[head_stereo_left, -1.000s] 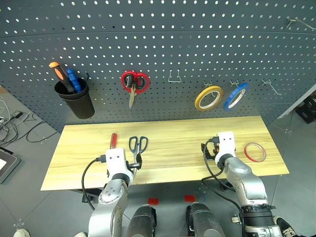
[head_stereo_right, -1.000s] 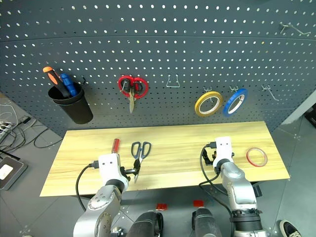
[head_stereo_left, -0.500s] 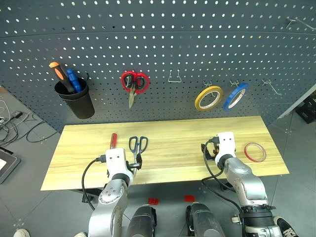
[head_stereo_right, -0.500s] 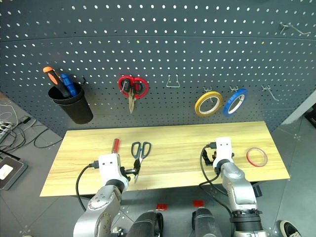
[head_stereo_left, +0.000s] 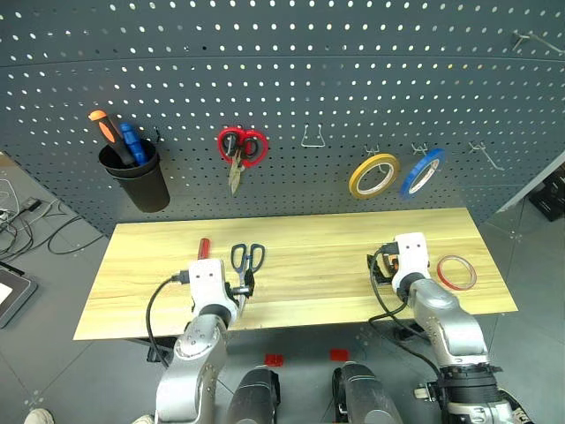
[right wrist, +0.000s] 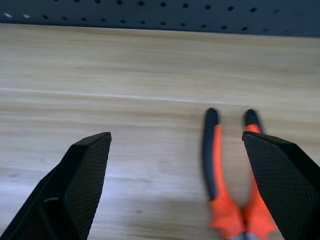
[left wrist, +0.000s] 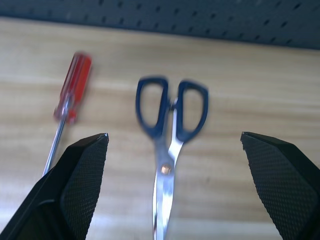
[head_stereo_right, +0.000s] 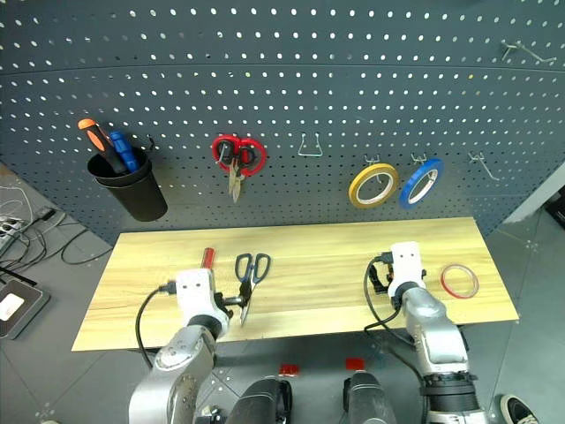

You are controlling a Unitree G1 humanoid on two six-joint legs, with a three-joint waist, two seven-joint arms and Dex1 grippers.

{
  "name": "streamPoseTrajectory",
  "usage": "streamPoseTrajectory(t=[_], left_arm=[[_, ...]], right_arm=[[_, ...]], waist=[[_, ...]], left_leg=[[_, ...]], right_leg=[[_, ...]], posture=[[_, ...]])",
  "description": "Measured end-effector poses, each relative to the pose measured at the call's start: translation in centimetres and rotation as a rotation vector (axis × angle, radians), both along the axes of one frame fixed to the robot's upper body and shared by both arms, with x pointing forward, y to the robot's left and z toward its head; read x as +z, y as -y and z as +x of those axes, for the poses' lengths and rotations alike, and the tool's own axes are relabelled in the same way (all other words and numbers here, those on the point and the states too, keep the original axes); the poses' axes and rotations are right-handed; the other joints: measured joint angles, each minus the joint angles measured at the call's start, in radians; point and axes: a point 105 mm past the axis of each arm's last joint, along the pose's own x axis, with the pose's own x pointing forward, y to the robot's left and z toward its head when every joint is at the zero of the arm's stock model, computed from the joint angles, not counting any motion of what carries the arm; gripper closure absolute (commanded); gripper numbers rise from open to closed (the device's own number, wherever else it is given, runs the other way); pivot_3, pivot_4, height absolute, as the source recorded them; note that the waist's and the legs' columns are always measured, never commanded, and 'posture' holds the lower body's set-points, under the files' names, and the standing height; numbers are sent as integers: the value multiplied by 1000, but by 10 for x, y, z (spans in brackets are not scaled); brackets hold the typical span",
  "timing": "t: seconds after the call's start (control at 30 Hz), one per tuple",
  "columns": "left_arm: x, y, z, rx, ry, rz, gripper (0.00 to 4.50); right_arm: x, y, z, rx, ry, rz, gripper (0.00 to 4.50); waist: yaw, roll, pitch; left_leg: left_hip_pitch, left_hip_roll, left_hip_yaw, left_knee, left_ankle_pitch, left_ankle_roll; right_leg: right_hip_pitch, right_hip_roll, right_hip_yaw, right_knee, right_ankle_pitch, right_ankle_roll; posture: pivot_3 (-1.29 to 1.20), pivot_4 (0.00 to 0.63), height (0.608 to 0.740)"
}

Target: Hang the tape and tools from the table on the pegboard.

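On the table [head_stereo_left: 309, 238], blue-grey-handled scissors [left wrist: 172, 125] lie with their handles toward the pegboard [head_stereo_left: 353, 71]. A red-handled screwdriver [left wrist: 72, 90] lies just left of them. My left gripper [left wrist: 172, 139] hovers open over the table, the scissors between its wide-apart fingers [left wrist: 82, 175]. My right gripper [right wrist: 176, 136] is open too. Pliers [right wrist: 222, 170] with orange-and-black handles lie on the wood close to one of its fingers [right wrist: 280, 175]. The red tape [head_stereo_left: 455, 272] lies flat near the table's right end, right of my right arm.
On the pegboard hang red-handled scissors [head_stereo_left: 240, 148], a yellow tape ring [head_stereo_left: 372, 175] and a blue tape ring [head_stereo_left: 422, 170]. A black cup [head_stereo_left: 139, 185] at the left holds orange and blue screwdrivers. Bare hooks [head_stereo_left: 311, 137] sit between the scissors and the yellow ring, with another hook [head_stereo_left: 484, 155] further right.
My right gripper has shifted a little to the right, toward the red tape. My left gripper has edged slightly forward and up. Both stay open.
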Motion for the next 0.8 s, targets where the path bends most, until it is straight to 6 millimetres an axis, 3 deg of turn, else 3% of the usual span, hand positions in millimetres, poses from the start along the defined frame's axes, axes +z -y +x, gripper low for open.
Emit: streamPoseTrajectory(t=[0.1,0.2,0.4,0.6,0.8], left_arm=[[24,9,19,-136,73,15,20],[42,31,35,-346,113,8,20],[69,104,44,-830,167,-49,20],[81,156,48,-1140,177,-85,20],[82,190,51,-1324,169,-89,20]], right_arm=[[9,21,2,2,-18,-57,0],[21,44,3,4,-37,-111,0],[36,78,3,-4,-90,-178,0],[33,90,-3,-47,-171,-139,0],[33,91,4,-49,-197,-108,0]], waist=[[-2,1,7],[-7,1,28],[-18,0,75],[-42,-1,128],[-59,-3,171]], left_leg=[[0,-1,1,0,0,0],[0,-1,1,1,0,0],[0,0,1,2,0,0],[-1,0,2,3,0,0],[-1,0,3,4,1,0]], right_leg=[[0,1,1,-1,0,0],[0,1,1,0,0,1],[0,-2,1,2,1,0],[-2,-2,2,6,0,1],[-4,-2,1,8,0,1]], posture=[[-157,307,740],[-170,334,740],[-217,399,740],[-245,450,740],[-262,486,740]])
